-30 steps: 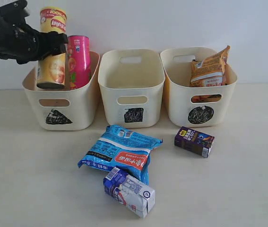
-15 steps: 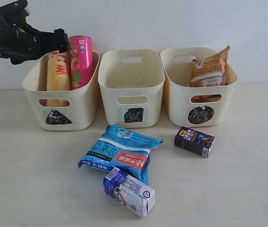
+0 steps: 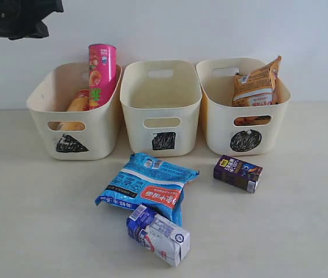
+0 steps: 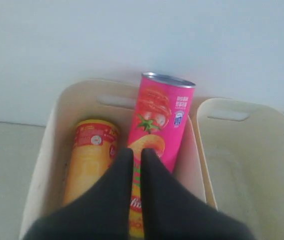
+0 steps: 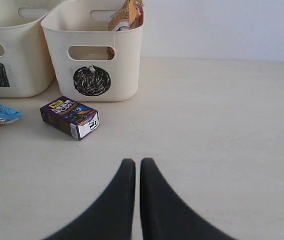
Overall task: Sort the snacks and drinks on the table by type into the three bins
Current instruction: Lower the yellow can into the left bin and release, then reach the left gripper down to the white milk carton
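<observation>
The pink chip tube [image 3: 102, 72] stands leaning in the triangle bin [image 3: 39, 124], and the yellow-red tube [image 4: 90, 155] lies low beside it inside. My left gripper [image 4: 136, 151] hangs above that bin, shut and empty; in the exterior view only its dark arm [image 3: 19, 14] shows at the top left. The square bin [image 3: 135, 116] holds nothing. The orange-brown packet [image 3: 257, 84] sticks out of the circle bin [image 3: 218, 124]. On the table lie the blue packet [image 3: 146, 188], the white-and-blue carton [image 3: 159, 234] and the purple carton [image 3: 238, 172]. My right gripper [image 5: 137, 162] is shut over bare table.
A white wall runs close behind the three bins. The purple carton [image 5: 69, 117] lies in front of the circle bin [image 5: 126, 60], ahead of my right gripper and off to one side. Bare tabletop stretches on the right of the exterior view.
The yellow-red tube has left my left gripper and dropped down into the triangle bin, from upright to lying low. My left gripper has risen up and to the left, now shut.
</observation>
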`<state>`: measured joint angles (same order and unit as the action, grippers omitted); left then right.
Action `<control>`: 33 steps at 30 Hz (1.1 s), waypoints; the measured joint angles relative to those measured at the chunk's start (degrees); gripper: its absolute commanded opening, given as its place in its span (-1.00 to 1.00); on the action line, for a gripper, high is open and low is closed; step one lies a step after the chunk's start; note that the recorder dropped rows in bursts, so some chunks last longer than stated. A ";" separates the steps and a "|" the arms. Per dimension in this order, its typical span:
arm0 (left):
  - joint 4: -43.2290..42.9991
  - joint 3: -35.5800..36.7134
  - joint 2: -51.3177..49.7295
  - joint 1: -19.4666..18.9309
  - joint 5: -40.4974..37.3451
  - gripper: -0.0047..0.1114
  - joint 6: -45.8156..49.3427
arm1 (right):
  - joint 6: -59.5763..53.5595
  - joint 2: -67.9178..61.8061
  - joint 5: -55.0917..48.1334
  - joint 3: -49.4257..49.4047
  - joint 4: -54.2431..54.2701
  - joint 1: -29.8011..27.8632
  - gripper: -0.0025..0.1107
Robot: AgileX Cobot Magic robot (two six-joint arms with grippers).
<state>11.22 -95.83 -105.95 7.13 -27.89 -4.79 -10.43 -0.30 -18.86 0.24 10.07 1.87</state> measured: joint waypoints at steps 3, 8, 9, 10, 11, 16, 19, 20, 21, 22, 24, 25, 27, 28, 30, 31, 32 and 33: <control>0.00 1.37 3.23 -1.10 -3.31 -0.85 0.00 | 0.00 0.00 0.00 0.00 0.00 0.00 -0.93; -0.11 6.79 12.44 -1.41 -4.66 -0.85 0.67 | 0.00 0.00 0.00 0.00 0.00 0.00 -0.93; -0.11 9.26 16.93 -1.41 -4.66 -0.85 0.94 | 0.00 0.00 0.00 0.00 0.00 0.00 -0.93; -0.11 10.29 18.80 -1.41 -4.66 -0.85 0.94 | 0.00 0.00 0.00 0.00 0.00 0.00 -0.93; -0.11 13.31 23.40 -1.41 -4.66 -0.85 0.94 | 0.00 0.00 0.00 0.00 0.00 0.00 -0.93; 1.86 20.18 36.97 -1.41 -11.42 -0.85 5.81 | 0.00 0.00 0.00 0.00 0.00 0.00 -0.93; 10.83 22.47 42.82 -1.41 -24.16 -0.85 20.75 | 0.00 0.00 0.00 0.00 0.00 0.00 -0.93; 12.92 22.89 43.52 -1.41 -26.55 -0.85 24.48 | 0.00 0.00 0.00 0.00 0.00 0.00 -0.93; 16.04 23.18 44.03 -1.41 -30.04 -0.85 27.92 | 0.00 0.00 0.00 0.00 0.00 0.00 -0.93; 18.10 23.58 44.33 -1.41 -32.15 -0.85 30.86 | 0.00 0.00 0.00 0.00 0.00 0.00 -0.93; 23.43 24.08 44.45 -1.05 -37.95 -0.76 36.07 | 0.00 0.00 0.00 0.00 0.00 0.00 -0.93; 24.15 24.19 44.45 -0.30 -39.50 -0.64 37.11 | 0.00 0.00 0.00 0.00 0.00 0.00 -0.93; 24.38 24.19 44.45 2.00 -41.25 -0.26 37.92 | 0.00 0.00 0.00 0.00 0.00 0.00 -0.93; 24.43 24.28 44.45 2.96 -41.51 -0.10 38.08 | 0.00 0.00 0.00 0.00 0.00 0.00 -0.93; 24.52 24.28 44.45 4.78 -41.79 0.21 38.23 | 0.00 0.00 0.00 0.00 0.00 0.00 -0.93; 25.26 24.53 44.35 5.82 -41.79 0.35 38.36 | 0.00 0.00 0.00 0.00 0.00 0.00 -0.93; 26.06 25.02 44.35 6.91 -41.79 0.43 38.36 | 0.00 0.00 0.00 0.00 0.00 0.00 -0.93; 27.13 25.63 44.18 7.78 -41.88 0.52 38.44 | 0.00 0.00 0.00 0.00 0.00 0.00 -0.93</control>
<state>38.35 -70.20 -61.78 14.90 -69.77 33.65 -10.43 -0.30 -18.86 0.24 10.07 1.87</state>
